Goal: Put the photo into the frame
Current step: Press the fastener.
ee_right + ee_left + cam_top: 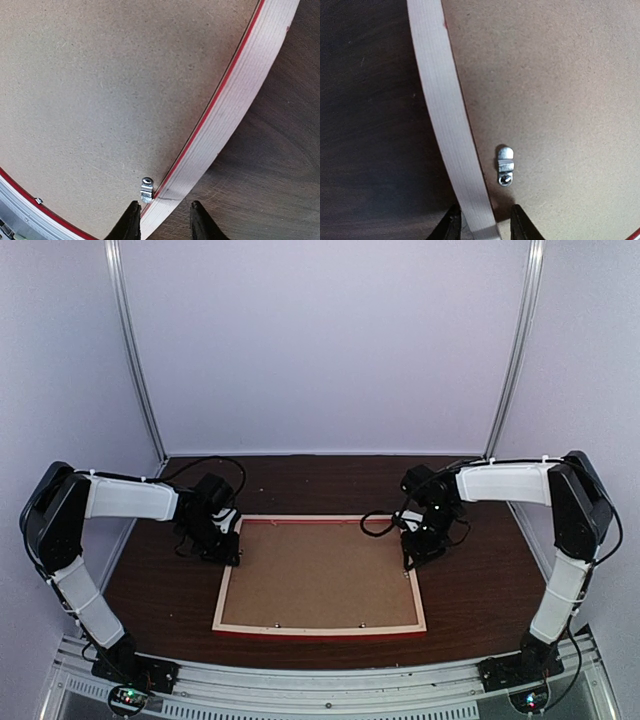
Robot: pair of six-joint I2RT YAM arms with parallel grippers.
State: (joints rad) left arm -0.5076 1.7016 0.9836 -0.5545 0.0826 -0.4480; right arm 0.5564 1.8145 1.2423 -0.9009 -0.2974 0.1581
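The frame (pixel 320 629) lies face down on the table, its pale wood back up and a thin red edge showing. A plain brown backing board (pixel 320 575) fills it. The photo is hidden. My left gripper (pixel 224 543) hangs over the frame's left rail. In the left wrist view it (pixel 482 226) is open, its jaws astride the pale rail (pixel 445 115). My right gripper (pixel 415 553) is over the right rail. In the right wrist view it (pixel 162 221) is open, astride the rail (pixel 235 100). Neither holds anything.
A small metal turn clip (pixel 505 166) sits on the board (pixel 560 100) just ahead of the left jaws. Another clip (pixel 146 189) sits by the right rail's inner edge. Dark wooden table (pixel 480 570) surrounds the frame, with pale walls behind and on both sides.
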